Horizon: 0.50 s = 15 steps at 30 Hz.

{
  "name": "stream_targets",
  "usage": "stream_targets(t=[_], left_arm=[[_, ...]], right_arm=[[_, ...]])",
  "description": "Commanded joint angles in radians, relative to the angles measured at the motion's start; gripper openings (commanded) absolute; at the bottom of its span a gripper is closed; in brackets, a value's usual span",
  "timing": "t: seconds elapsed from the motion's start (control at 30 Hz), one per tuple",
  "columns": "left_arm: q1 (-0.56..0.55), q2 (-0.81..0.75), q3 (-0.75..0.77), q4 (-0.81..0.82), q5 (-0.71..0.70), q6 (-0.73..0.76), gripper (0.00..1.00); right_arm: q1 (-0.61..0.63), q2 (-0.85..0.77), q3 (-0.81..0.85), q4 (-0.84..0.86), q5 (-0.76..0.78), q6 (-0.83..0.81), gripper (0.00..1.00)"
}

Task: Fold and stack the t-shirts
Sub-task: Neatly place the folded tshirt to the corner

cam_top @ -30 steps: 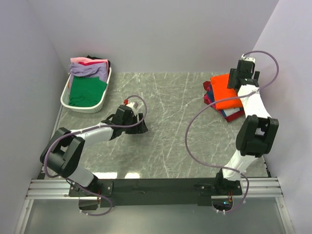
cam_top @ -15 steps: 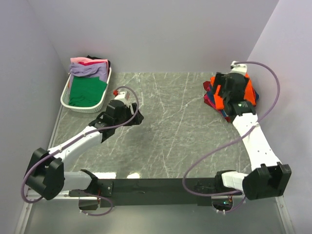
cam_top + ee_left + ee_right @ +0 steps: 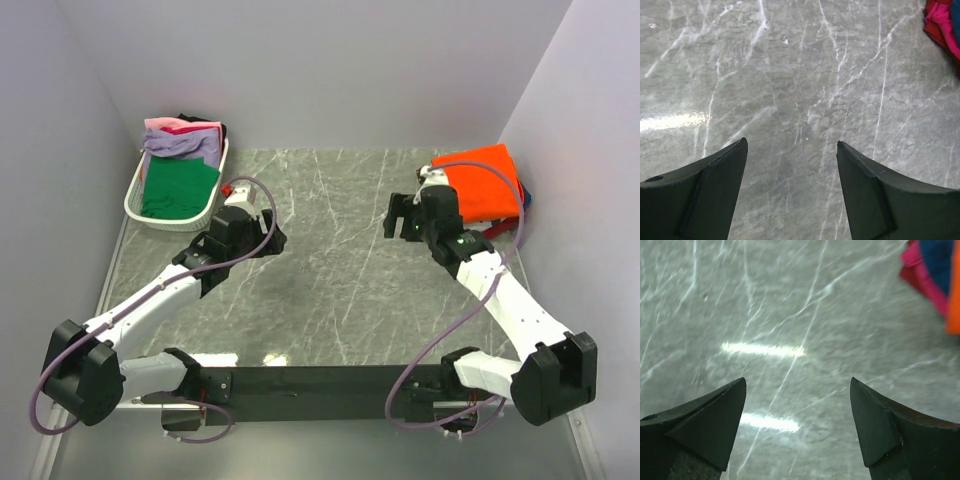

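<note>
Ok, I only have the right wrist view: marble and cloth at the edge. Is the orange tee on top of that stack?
Observer: Yes, the orange t-shirt lies flat on top of the stack.
Operator: Where's the left arm?
Observer: The left gripper is over the bare table, right of the white basket, jaws open.
Operator: What's in the basket?
Observer: A green t-shirt in front, a lavender t-shirt and pink t-shirt behind.

Camera layout
High rear view overlooks the grey marble desk (image 3: 340,240); both wrist views face that surface closely.
</note>
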<state>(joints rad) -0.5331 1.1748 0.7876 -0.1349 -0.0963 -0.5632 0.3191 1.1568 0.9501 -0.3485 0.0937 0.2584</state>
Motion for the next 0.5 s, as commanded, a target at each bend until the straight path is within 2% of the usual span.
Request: stream_targets(t=[0.0,0.47], left_arm=[[0.002,-0.027,0.032,-0.005,-0.036,-0.004,0.78],[0.002,-0.032,0.002,0.004,-0.046,0.022,0.8]], right_arm=[[0.026,-0.025,-0.034,0.057,-0.083,0.053,0.9],[0.063,0.04,-0.07,0.103,-0.091,0.045,0.9]])
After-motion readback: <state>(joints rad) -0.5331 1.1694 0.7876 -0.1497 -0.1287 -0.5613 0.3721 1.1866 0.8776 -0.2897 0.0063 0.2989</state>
